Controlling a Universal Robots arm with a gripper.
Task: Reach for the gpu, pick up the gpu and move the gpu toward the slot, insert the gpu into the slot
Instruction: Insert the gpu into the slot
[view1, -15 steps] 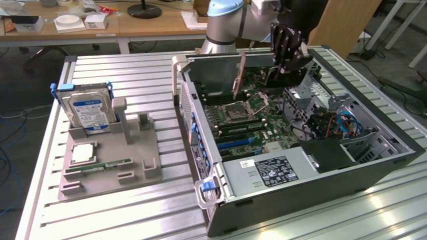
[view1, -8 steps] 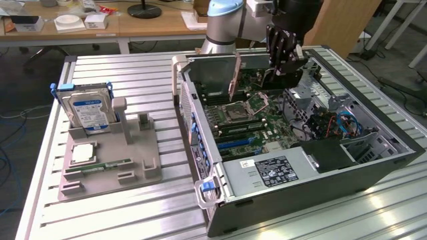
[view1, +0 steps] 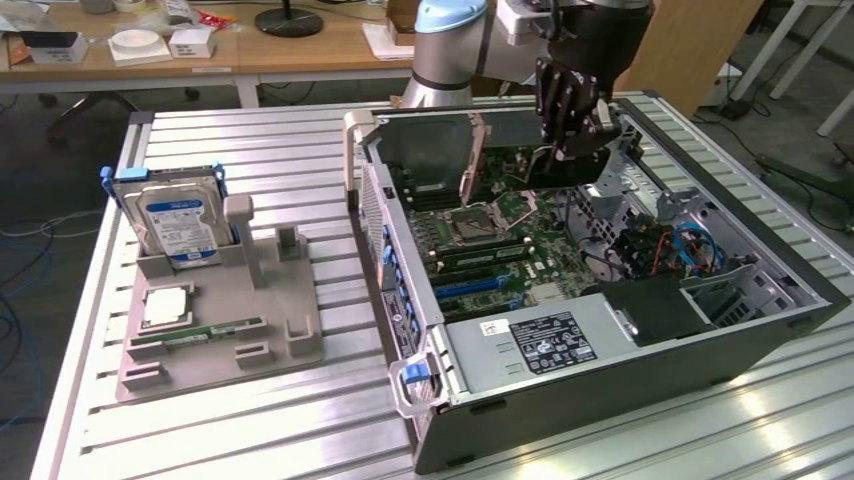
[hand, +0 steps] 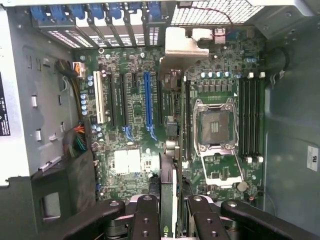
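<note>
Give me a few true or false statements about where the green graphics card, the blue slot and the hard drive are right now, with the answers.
1. The gripper is closed on the thin green gpu card. True.
2. The card is seated in the long blue plastic slot. False: the slot is empty, and the card is held above the green motherboard.
3. The blue-labelled silver hard drive stands upright in the grey holder, outside the case. True.
4. The black computer case is closed. False: its side is open, with the motherboard exposed.
</note>
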